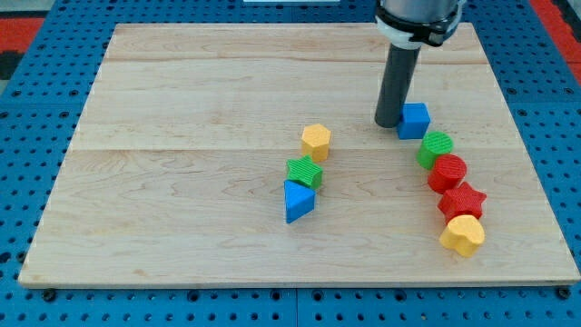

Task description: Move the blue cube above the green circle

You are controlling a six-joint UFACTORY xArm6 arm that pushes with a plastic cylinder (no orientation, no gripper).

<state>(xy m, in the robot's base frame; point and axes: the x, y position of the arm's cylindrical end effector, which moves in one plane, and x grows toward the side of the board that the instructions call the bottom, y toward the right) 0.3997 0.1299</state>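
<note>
Camera view: my tip (388,123) touches the blue cube (414,120) from the view's left.
Green circle (436,148): just below the cube.
Pincer: none fitted, so nothing gripped.

We see bright, even light on the wooden board (182,100); shadows beside blocks are faint, focus sharp.

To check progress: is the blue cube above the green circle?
Yes: blue cube sits just above green circle, my tip at its left.
</note>
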